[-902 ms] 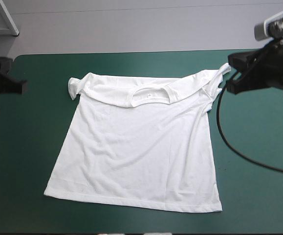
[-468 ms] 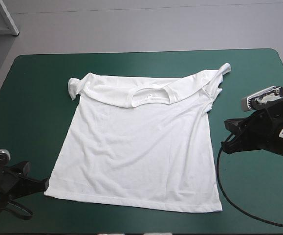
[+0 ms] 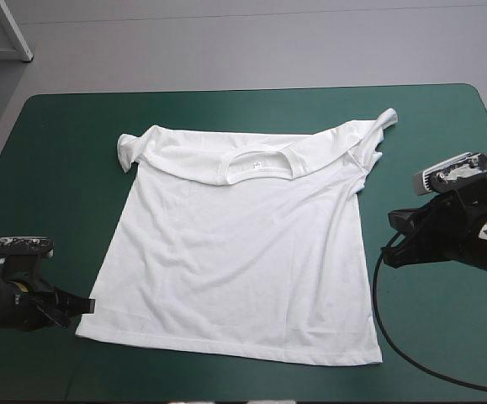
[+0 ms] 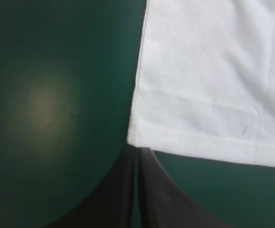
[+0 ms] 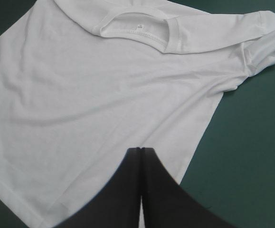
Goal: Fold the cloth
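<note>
1. Lying spread flat on the teal-green cover (image 3: 50, 168), the T-shirt (image 3: 243, 252) has its collar (image 3: 260, 162) toward the table's far edge and its hem toward the near edge. Both sleeves are bunched at the shoulders.
2. The left arm reaches in low from the near left. The left gripper (image 4: 136, 150) has its black fingers pressed together into one point, and nothing is held between them. That point sits just off the T-shirt's near-left hem corner (image 4: 130, 137), over bare cover.
3. The right arm comes in from the right, level with the middle of the T-shirt. The right gripper (image 5: 140, 151) is likewise closed to a point and empty, aimed at the cloth's right side edge.
4. Earlier both arms were up near the far half of the table. Just before, the left arm sat higher at the near-left corner; now it is slightly farther in. The right arm has barely shifted, and the T-shirt lies as before.
</note>
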`<control>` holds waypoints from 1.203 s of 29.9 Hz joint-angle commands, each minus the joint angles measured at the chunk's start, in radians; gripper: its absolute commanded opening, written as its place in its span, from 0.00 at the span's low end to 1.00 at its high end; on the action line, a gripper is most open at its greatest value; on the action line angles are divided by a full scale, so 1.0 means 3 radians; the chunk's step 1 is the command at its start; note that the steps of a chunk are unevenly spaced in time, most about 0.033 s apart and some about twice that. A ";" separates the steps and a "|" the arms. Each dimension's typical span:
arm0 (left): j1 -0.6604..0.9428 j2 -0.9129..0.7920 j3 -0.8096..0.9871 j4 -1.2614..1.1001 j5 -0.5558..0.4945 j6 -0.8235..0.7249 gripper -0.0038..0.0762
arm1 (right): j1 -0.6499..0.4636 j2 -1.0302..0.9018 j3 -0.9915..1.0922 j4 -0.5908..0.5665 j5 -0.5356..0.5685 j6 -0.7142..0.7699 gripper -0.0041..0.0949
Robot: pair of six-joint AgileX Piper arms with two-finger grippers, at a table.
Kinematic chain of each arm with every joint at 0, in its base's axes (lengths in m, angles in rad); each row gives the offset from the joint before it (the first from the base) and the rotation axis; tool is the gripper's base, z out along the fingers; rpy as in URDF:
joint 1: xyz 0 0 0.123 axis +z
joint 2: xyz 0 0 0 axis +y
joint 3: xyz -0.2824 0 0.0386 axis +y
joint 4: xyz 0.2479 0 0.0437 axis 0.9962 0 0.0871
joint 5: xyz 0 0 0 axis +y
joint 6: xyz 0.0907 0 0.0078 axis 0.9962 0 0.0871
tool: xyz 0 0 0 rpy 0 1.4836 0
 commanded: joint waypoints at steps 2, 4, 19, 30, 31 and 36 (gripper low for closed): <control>-0.0012 0.0292 -0.0083 -0.0022 0.0147 -0.0023 0.26 | -0.0027 -0.0033 -0.0076 0.0006 -0.0228 -0.0025 0.03; -0.0012 0.0429 -0.0083 -0.0032 0.0147 -0.0030 0.46 | -0.0027 -0.0033 -0.0076 0.0006 -0.0221 -0.0025 0.03; -0.0012 0.1217 -0.0013 -0.0301 -0.0105 -0.0016 0.68 | -0.0027 -0.0033 -0.0076 0.0006 -0.0207 -0.0044 0.04; -0.0012 0.1313 0.0543 -0.0279 -0.0594 0.0069 0.63 | -0.0027 -0.0033 -0.0076 0.0018 -0.0220 -0.0044 0.04; -0.0012 0.1313 0.0560 -0.0300 -0.0614 0.0102 0.61 | -0.0027 -0.0033 -0.0076 0.0018 -0.0220 -0.0044 0.04; -0.0012 0.1313 0.0655 -0.0291 -0.0815 0.0114 0.30 | -0.0027 -0.0027 -0.0076 0.0018 -0.0206 -0.0032 0.03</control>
